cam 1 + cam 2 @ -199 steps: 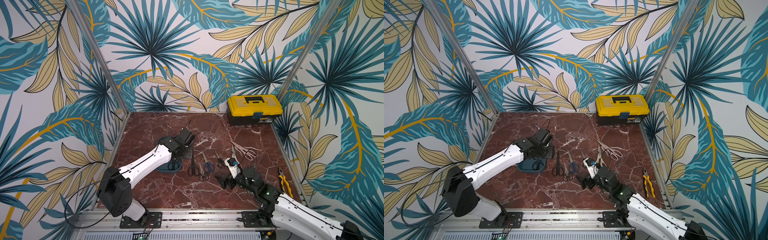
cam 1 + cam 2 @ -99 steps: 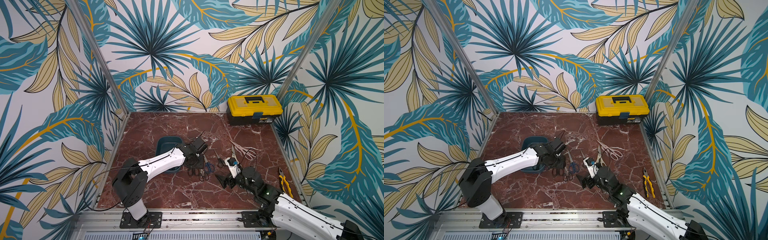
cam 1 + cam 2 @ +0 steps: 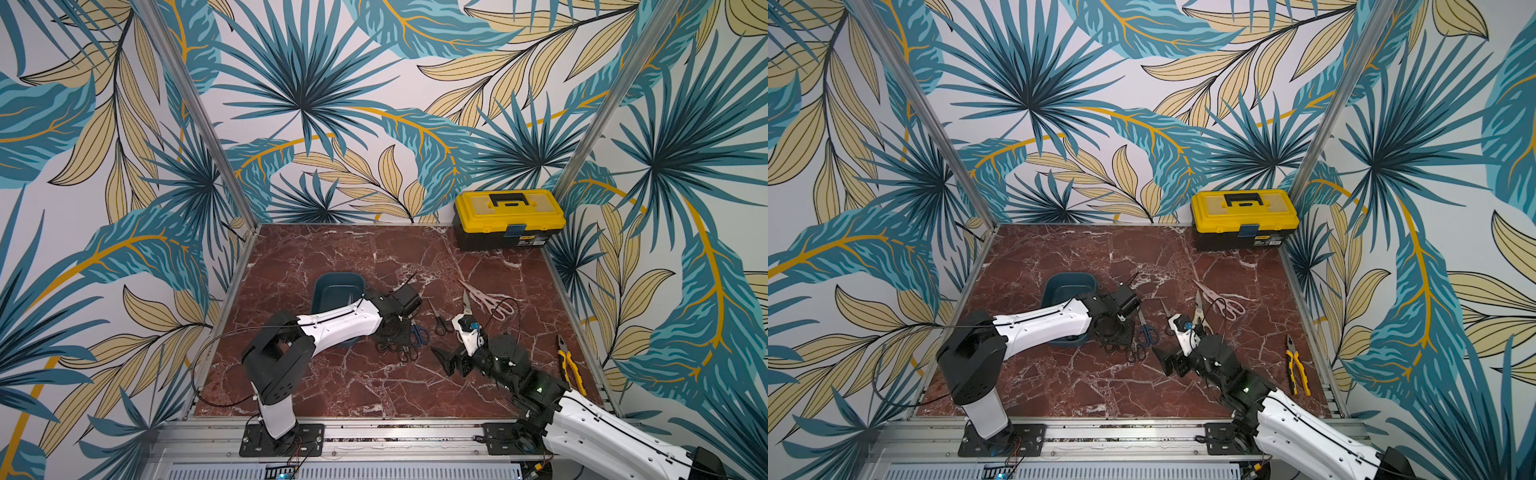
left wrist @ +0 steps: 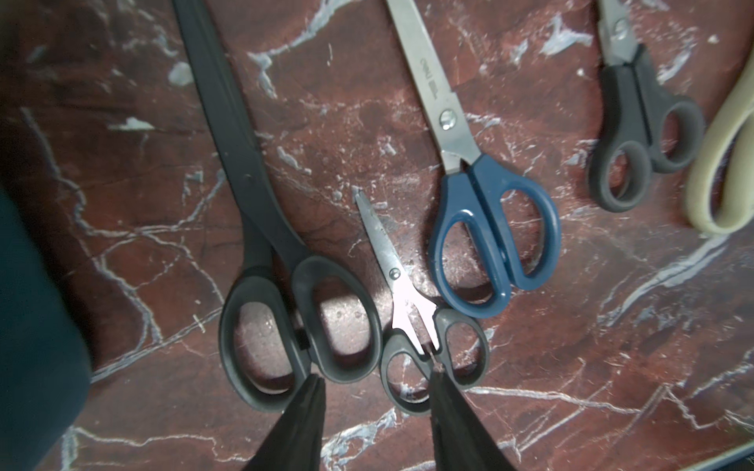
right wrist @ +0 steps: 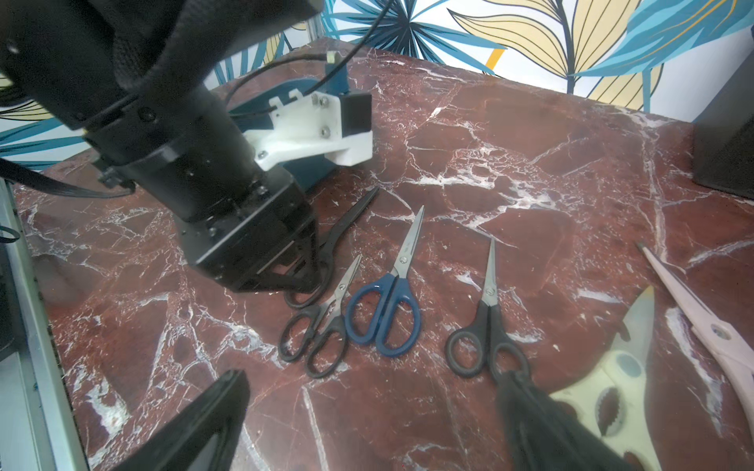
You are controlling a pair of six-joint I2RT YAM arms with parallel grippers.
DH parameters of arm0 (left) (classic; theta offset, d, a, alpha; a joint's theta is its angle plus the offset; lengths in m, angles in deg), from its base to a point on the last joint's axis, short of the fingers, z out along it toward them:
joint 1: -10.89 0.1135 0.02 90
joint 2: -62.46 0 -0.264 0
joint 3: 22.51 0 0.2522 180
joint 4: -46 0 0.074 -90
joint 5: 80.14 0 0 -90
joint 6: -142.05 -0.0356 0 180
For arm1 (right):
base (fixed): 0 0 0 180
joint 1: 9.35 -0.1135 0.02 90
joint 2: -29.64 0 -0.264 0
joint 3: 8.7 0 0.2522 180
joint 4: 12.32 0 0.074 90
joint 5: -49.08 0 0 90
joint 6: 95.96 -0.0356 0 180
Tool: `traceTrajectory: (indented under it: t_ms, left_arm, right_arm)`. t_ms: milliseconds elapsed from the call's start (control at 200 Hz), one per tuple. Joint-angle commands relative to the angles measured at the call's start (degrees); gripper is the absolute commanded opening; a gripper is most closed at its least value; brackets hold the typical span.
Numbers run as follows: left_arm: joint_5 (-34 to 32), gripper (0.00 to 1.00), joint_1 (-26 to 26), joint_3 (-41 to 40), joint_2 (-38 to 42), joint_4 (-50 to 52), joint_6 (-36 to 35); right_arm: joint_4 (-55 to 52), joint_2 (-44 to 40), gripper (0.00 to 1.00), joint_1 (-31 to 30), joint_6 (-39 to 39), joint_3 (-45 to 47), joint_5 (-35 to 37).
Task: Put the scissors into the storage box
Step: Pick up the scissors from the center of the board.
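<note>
Left hand (image 4: 375, 379) astride black scissors (image 4: 261, 228)

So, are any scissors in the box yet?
Yes, one pair is in the storage box. The left fingers are at the handles of the big black scissors and small black scissors, not gripping. The other six pairs lie on the table.

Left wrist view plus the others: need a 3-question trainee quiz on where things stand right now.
1. True or false: the blue-handled steel scissors lie on the red marble table, outside the dark teal plastic storage box.
2. The left gripper points at the handles of: A) the large all-black scissors and small black-handled steel scissors; B) pale pink scissors; C) yellow pliers.
3. Fill in: the right gripper has its jaws ___.
Key: 1 true; 2 A; 3 open.
</note>
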Motion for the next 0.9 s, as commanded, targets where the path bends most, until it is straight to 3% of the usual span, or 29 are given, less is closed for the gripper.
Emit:
traceTrajectory:
  t_ms: [0, 170, 506, 897]
  left_arm:
    - [-2.7, 0.44, -0.3, 0.1, 0.1, 2.5, 1.0]
    - [-5.9, 0.44, -0.3, -1.4, 1.4, 3.2, 2.5]
    - [-5.4, 0.43, 0.9, -0.2, -3.5, 1.0, 0.4]
    - [-4.4, 0.34, 1.0, -0.3, -6.7, 0.1, -1.0]
  right_arm:
    - [0.0, 0.0, 1.00, -0.2, 0.2, 0.2, 0.2]
    - [0.1, 0.0, 1.00, -0.2, 0.1, 0.2, 0.5]
    - [0.0, 0.7, 1.00, -0.2, 0.1, 0.1, 0.2]
    - [0.0, 0.7, 1.00, -0.2, -0.1, 0.0, 0.3]
